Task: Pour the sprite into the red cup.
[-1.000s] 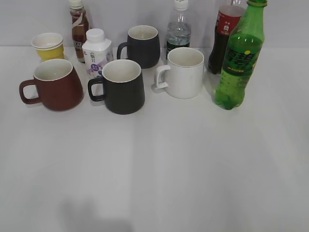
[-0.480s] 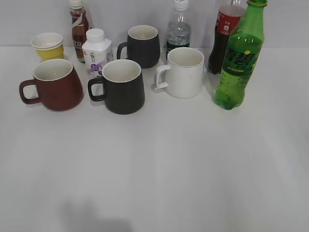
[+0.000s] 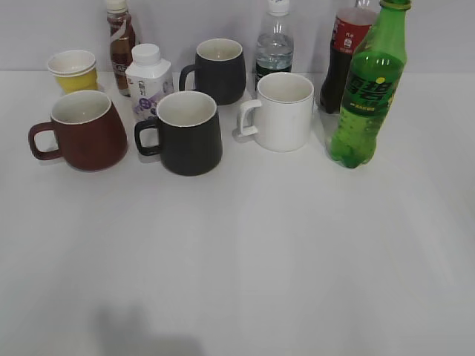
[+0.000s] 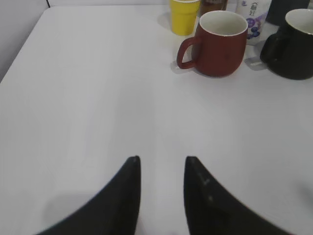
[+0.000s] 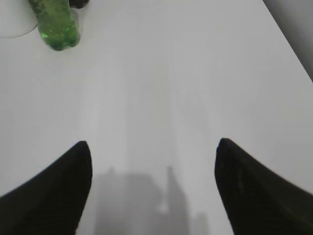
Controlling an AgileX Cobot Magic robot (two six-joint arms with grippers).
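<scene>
Nearest the cameras, both grippers hover over bare white desk (image 3: 245, 252), neither holding anything. Left gripper (image 4: 162, 164): its two dark fingers (image 4: 127, 196) stand a narrow gap apart, released, with only desk surface between them. Right gripper (image 5: 154, 147): fingers (image 5: 58, 191) spread wide, released, their shadow falling on the desk below.

Farther out, in the left wrist view, the red cup (image 4: 218, 44) stands upright well beyond the left fingertips and to their right, handle turned toward the left side of that view, off-white interior visible. In the right wrist view, the base of the sprite (image 5: 55, 22) appears at the upper left, well apart from the right fingers.

Exterior view, middle row: red cup (image 3: 85, 131) at far left, a black mug (image 3: 185, 133) beside it, a white mug (image 3: 280, 111) next, and the sprite (image 3: 368, 89) upright at the right. Back row: yellow paper cup (image 3: 74, 70), brown drink bottle (image 3: 120, 44), small white bottle (image 3: 148, 83), second black mug (image 3: 219, 70), clear water bottle (image 3: 275, 44), cola bottle (image 3: 344, 52) just behind the sprite.
</scene>
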